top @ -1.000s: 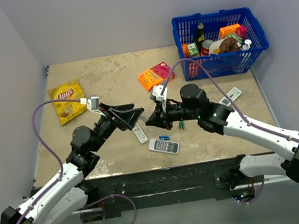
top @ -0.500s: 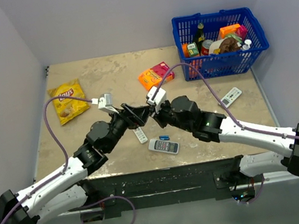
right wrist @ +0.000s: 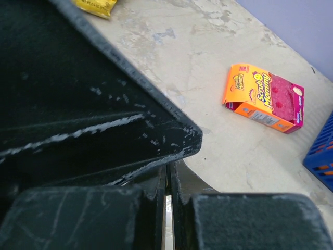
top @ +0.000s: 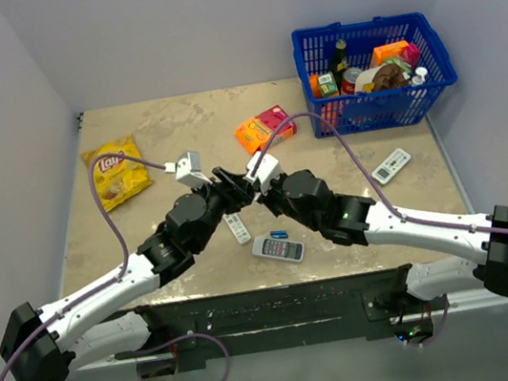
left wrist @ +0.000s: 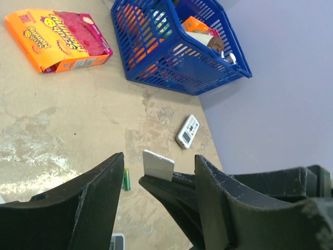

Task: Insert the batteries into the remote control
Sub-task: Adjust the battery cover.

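Observation:
My right gripper (top: 258, 186) is shut on a thin flat white piece (left wrist: 157, 164), raised above the middle of the table. A sliver of that piece (right wrist: 168, 224) shows between its fingers. My left gripper (left wrist: 159, 155) is open, one finger on each side of the white piece and of the right fingertips, apart from both. In the top view the left gripper (top: 229, 177) meets the right one tip to tip. The slim white remote control (top: 238, 228) lies on the table just below them. The batteries are in view.
A white remote with a display (top: 278, 248) lies in front, a small blue item (top: 278, 234) beside it. Another remote (top: 392, 165) lies to the right, with a green battery pair (left wrist: 125, 178) nearer the middle. An orange-pink box (top: 263, 128), a blue basket (top: 440, 55) and a yellow chip bag (top: 114, 172) stand further back.
My left gripper has moved right to the right gripper and its jaws have narrowed around the white piece. The right gripper has shifted further back and stayed shut.

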